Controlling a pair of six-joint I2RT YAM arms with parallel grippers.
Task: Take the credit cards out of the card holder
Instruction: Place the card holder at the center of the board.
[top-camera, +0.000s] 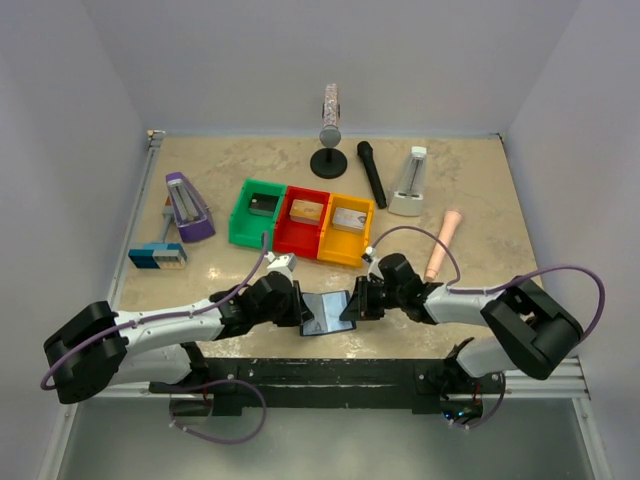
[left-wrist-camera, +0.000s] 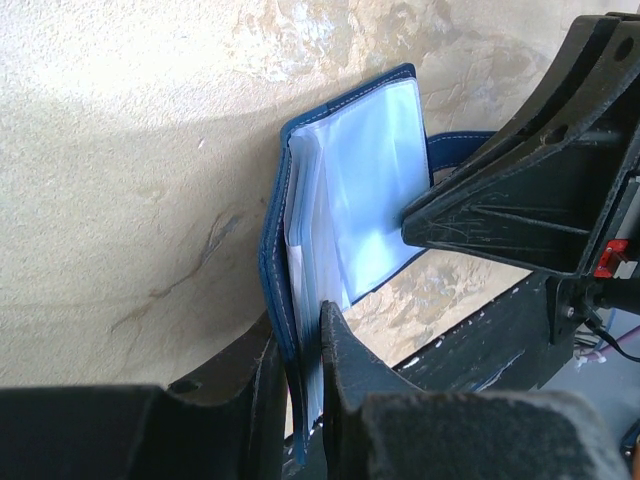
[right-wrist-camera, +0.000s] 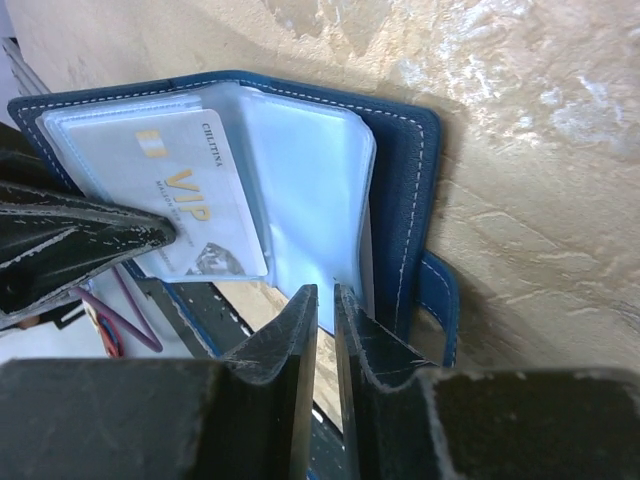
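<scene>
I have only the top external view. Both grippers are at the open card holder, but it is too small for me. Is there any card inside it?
Observer: Yes. The right wrist view shows a pale card printed VIP inside the card holder.
Operator: What is gripped on the left side?
Observer: The left gripper pinches the blue cover edge together with the clear sleeves.
Operator: And on the right?
Observer: The right gripper is slightly open at the lower edge of one of the clear sleeves, which looks empty.
</scene>
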